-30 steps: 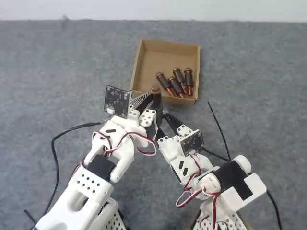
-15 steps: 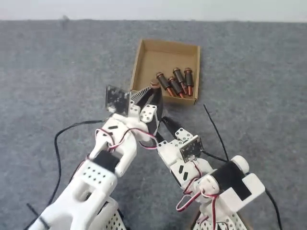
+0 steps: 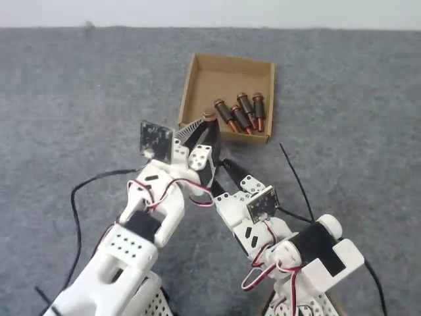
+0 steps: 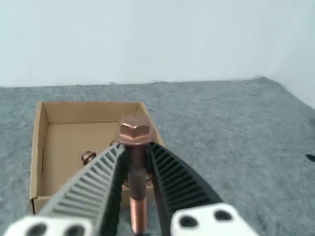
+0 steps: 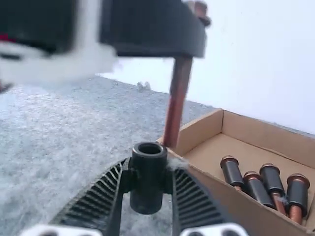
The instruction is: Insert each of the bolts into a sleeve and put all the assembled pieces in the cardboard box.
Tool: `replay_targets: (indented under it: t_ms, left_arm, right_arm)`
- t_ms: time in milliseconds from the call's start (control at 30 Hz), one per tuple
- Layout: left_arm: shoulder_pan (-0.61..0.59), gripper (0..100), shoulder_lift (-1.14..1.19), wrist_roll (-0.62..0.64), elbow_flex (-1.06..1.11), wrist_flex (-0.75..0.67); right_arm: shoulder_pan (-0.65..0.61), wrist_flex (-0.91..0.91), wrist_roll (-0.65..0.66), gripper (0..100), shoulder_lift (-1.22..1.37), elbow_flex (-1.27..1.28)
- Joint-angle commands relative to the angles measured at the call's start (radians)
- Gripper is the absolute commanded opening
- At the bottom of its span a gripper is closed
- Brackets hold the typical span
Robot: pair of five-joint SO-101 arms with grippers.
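Now left jaws grip a bolt [image 4: 136, 177], right jaws a sleeve [image 5: 147, 177]

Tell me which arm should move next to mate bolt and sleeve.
Left, probably. The left gripper holds the bolt upright, tip down near the open top of the sleeve, which the right gripper clamps upright; shifting and lowering the bolt looks simplest.

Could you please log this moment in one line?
left jaws: bolt | right jaws: sleeve | bolt uninserted | box: four assembled pieces
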Motion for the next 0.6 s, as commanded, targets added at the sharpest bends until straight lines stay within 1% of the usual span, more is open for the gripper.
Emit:
replay_targets:
  t_ms: [0, 167, 367, 567]
  left_arm:
    - [-0.005, 1, -0.078, -0.002, -0.007, -0.032]
    - [0.000, 1, -0.080, -0.003, 0.015, -0.031]
    - [0.002, 1, -0.078, -0.003, 0.024, -0.031]
    - [0.012, 1, -0.078, -0.003, 0.038, -0.031]
  right_arm:
    - [-0.002, 0.039, 0.017, 0.6, -0.015, -0.021]
    - [0.027, 0.059, 0.017, 0.6, -0.015, -0.040]
    - [0.028, 0.056, 0.017, 0.6, -0.015, -0.040]
    - [0.030, -0.008, 0.017, 0.6, -0.015, -0.031]
